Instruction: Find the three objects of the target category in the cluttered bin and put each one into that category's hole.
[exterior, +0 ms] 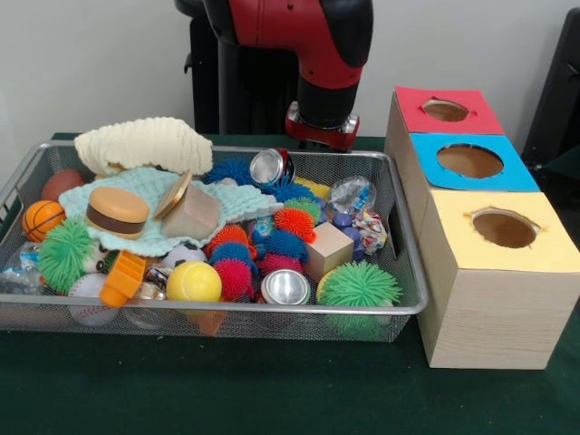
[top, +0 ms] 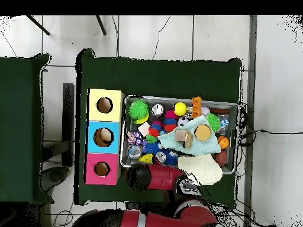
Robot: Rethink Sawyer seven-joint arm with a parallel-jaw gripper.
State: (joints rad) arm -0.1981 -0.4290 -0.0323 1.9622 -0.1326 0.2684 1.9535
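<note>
Already crowded: the cluttered bin [exterior: 410, 304] sits full, and the arm hangs behind it.

Nearest the camera, a green spiky ball [exterior: 359, 285], a silver tin [exterior: 285, 286] and a yellow ball [exterior: 193, 282] press against the front rim; further in lie a toy burger [exterior: 117, 211] on a mint cloth [exterior: 236, 205], then a cream cloth [exterior: 143, 142] at the back. Beside the bin stand yellow [exterior: 504, 228], blue [exterior: 469, 160] and red [exterior: 445, 111] holed boxes. Behind, the gripper [exterior: 323, 130] is barely visible; whether it is open or holding anything I cannot tell. Likely risk: cloths hide targets, and spiky balls may snag or roll away.
</note>
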